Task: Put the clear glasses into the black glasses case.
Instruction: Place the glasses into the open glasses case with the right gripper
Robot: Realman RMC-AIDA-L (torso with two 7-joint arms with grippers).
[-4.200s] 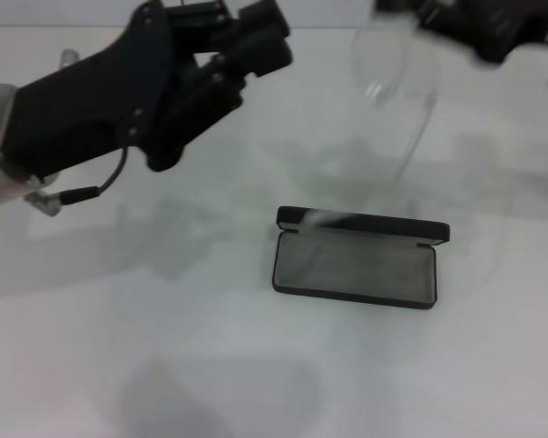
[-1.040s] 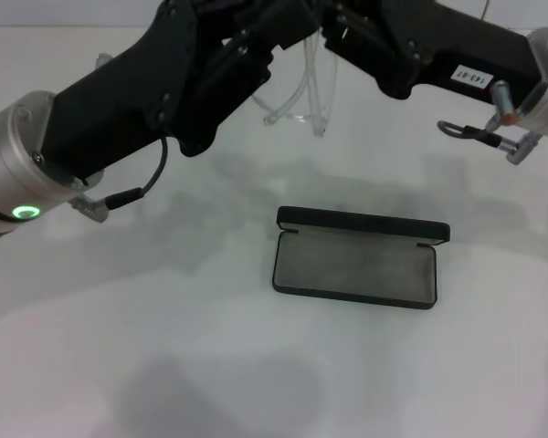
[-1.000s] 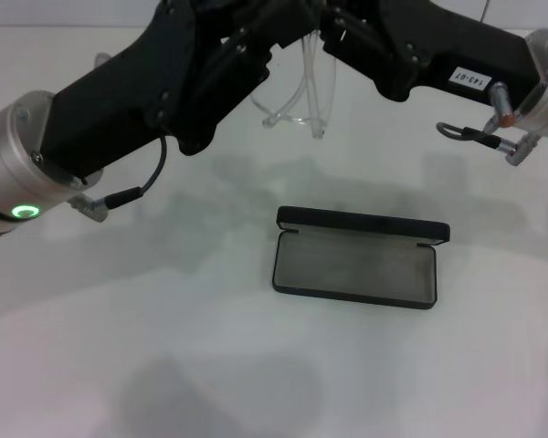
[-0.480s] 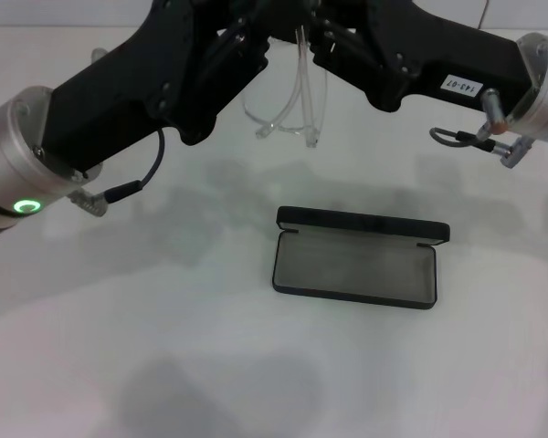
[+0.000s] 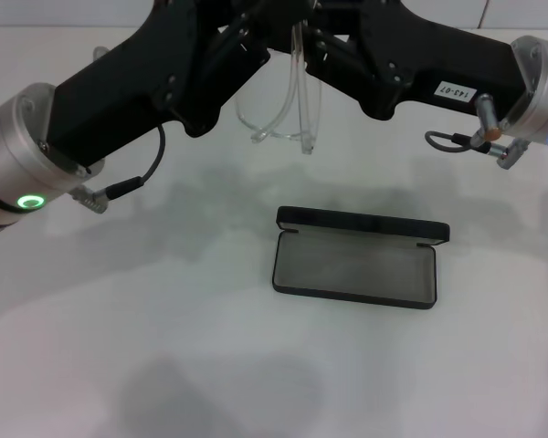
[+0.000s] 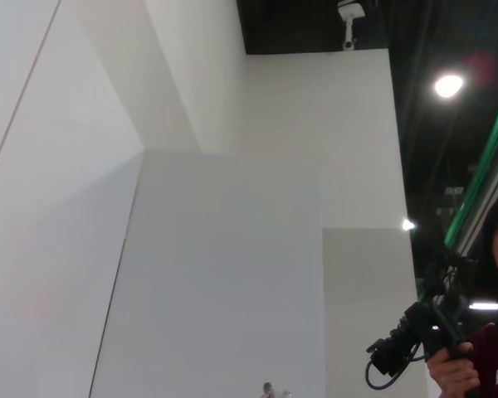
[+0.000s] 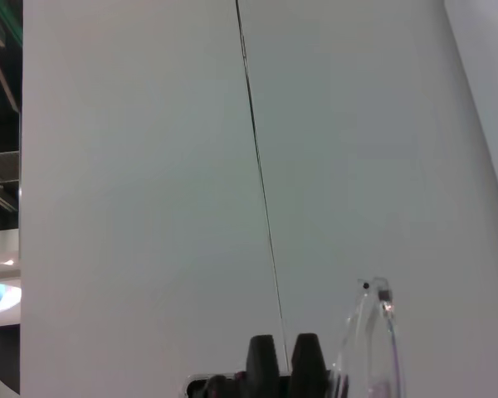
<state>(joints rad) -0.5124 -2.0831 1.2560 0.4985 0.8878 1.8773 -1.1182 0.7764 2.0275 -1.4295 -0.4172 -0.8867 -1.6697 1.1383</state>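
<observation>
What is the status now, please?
Left gripper and right gripper meet at the glasses, held aloft. Case open on the table, nothing blocking.

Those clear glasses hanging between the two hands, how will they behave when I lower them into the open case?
The clear glasses look thin and light, so probably easy to carry but fragile under a hard squeeze. Their smooth plastic may slip. The long temples hang down loosely and could snag the rim of the black glasses case unless folded first.
</observation>
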